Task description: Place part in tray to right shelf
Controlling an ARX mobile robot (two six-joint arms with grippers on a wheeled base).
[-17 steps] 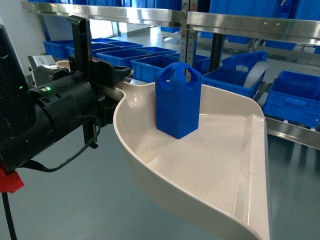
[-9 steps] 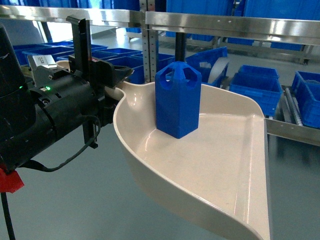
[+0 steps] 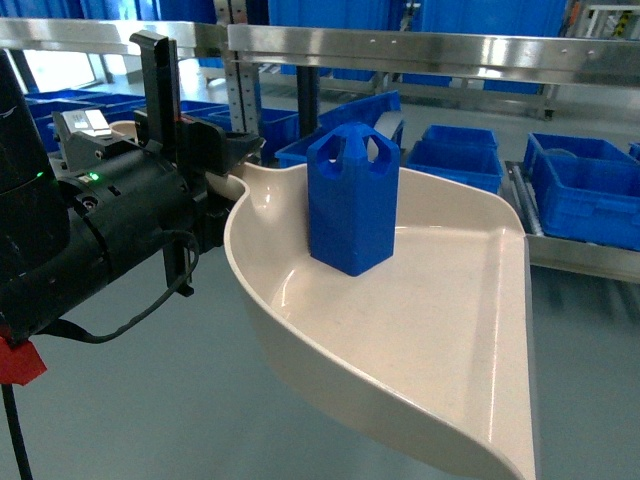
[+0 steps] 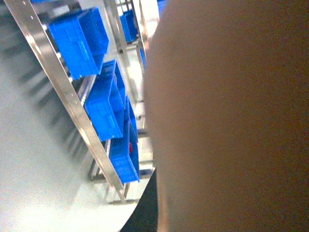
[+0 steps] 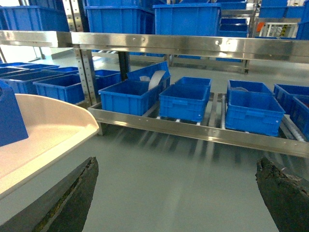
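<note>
Shelf point(image 3: 420, 48) behind tray point(image 3: 420, 330), handle hidden.

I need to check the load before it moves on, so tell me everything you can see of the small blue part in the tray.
The part is a bright-blue, plastic-looking block with faceted sides and a peaked top pierced by arched holes. It stands upright at the back of the cream tray, its base on the tray floor, near the handle end. Nothing else touches it.

— Where do I have the part point(image 3: 352, 200)?
— I see it upright in the tray point(image 3: 470, 330), toward the back, near the handle end at my left gripper point(image 3: 190, 150).
— And the right shelf point(image 5: 193, 131)?
— Behind the tray, crates point(image 5: 186, 101) side by side on its lower level, floor point(image 5: 169, 188) in front.
</note>
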